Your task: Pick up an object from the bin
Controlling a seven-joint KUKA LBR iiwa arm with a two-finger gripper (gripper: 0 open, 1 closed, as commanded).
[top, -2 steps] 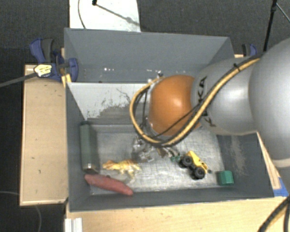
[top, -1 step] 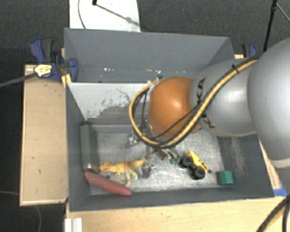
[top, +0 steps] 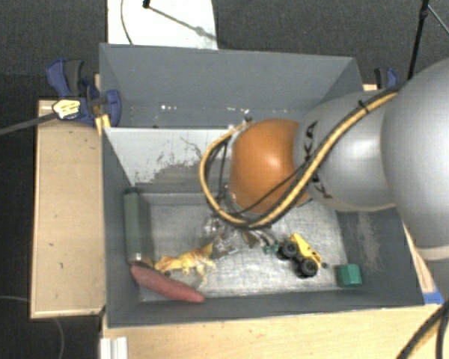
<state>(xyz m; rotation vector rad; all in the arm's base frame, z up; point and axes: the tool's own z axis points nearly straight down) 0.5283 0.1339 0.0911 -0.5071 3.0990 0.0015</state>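
The bin [top: 224, 81] holds a grey cylinder [top: 135, 223] by its left wall, a red stick [top: 167, 284] near-left and a yellow animal [top: 183, 262]. The gripper [top: 223, 239] is just right of the animal; I cannot tell whether it is open or closed. Then come a yellow truck [top: 301, 253] and a green block [top: 349, 275].

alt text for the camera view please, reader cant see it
The robot arm reaches down into a grey metal bin, its gripper low over the floor beside a yellow toy animal. Around it lie a red oblong piece, a dark cylinder, a yellow toy truck and a green block.
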